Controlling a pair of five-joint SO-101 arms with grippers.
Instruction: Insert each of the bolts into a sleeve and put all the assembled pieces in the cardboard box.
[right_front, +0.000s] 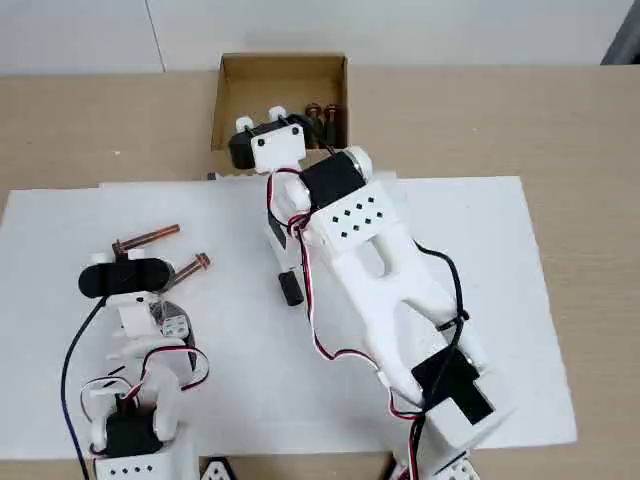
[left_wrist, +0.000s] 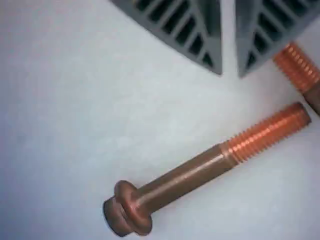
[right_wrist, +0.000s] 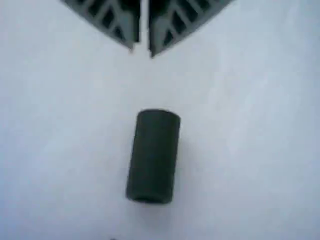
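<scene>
Reading this as the pickup stage. Left pincer hangs over the white sheet on the worktop, fingers pressed nearly together, pinching nothing. One bolt lies flat just off its tips, thread end nearest. A second bolt lies right beside the tips, so watch you don't catch both.

Right pincer is also nearly closed and empty, with the sleeve lying on its side near the tips, well apart from the bolts.

Suggest:
- Spread each pincer fully before descending.
- Straddle the bolt across the smooth shank, near the head, leaving the thread free for insertion.
- Take the sleeve across its middle, bore left open. It's round and will likely roll if one finger lands first.

Cardboard box sits at the far edge of the sheet, with finished pieces already inside.
</scene>
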